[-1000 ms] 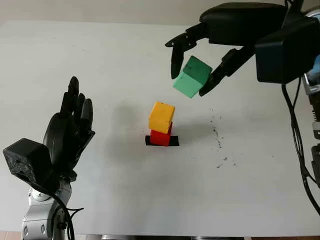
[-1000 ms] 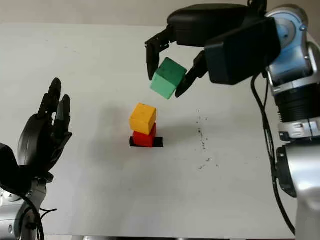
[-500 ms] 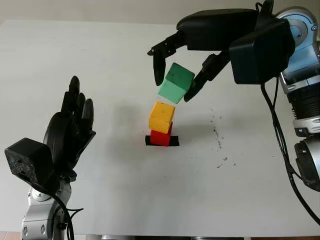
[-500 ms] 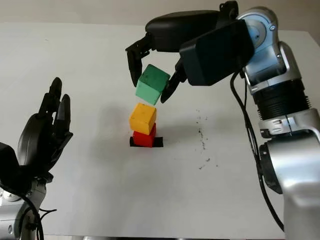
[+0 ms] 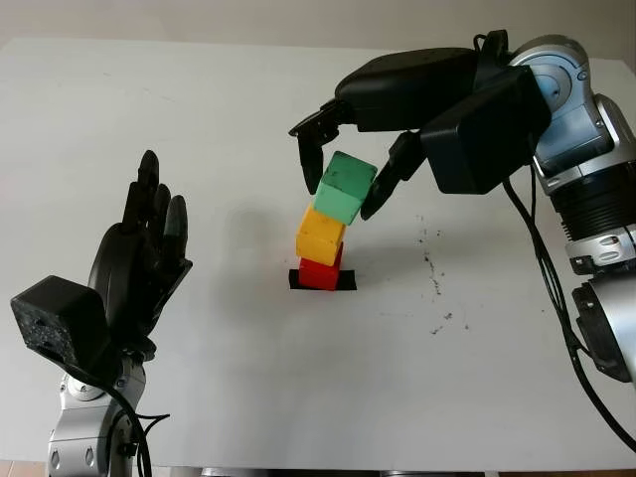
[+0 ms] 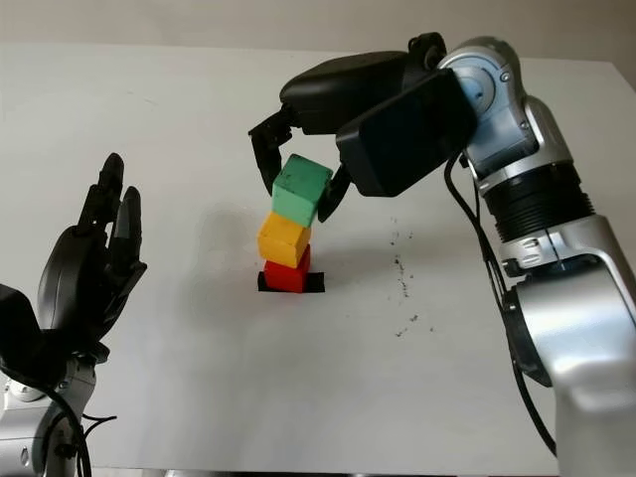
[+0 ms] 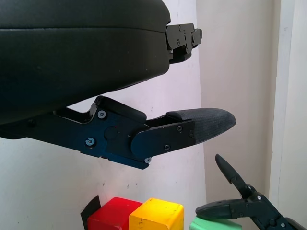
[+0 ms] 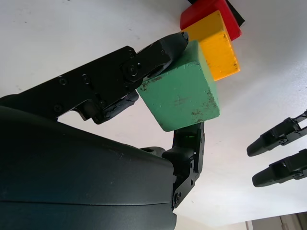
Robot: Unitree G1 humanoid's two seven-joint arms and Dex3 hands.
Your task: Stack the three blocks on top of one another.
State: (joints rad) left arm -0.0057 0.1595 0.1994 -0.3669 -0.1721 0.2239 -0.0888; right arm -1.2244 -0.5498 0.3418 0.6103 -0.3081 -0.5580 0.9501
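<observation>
Right hand [image 5: 343,174] pinches the green block [image 5: 344,188] between its fingers [image 5: 306,164], one finger on the block's left face, another on its right. Green block sits at the top of the stack, tilted, its lower edge at or touching the yellow block [image 5: 320,237]; cannot tell if it is fully seated. In the right wrist view the green block [image 8: 181,94] is clamped between two black fingers [image 8: 158,55], with the yellow block [image 8: 216,47] touching it on one side and the red block [image 8: 211,13] beyond that.

Yellow block rests on the red block [image 5: 319,272], turned slightly relative to it. Red block stands on a black tape mark [image 5: 346,281] on the white table [image 5: 298,397], near the table's middle. Small dark specks [image 5: 433,273] lie on the table to the right of the stack, well apart from it.

Left hand [image 5: 139,263] is open, holding nothing, raised above the table well to the left of the stack, palm turned toward it, fingers pointing level toward the table's far side. In the left wrist view the red block [image 7: 108,215], yellow block [image 7: 156,215] and a sliver of the green block [image 7: 216,224] line up side by side past that hand's finger [image 7: 192,128].
</observation>
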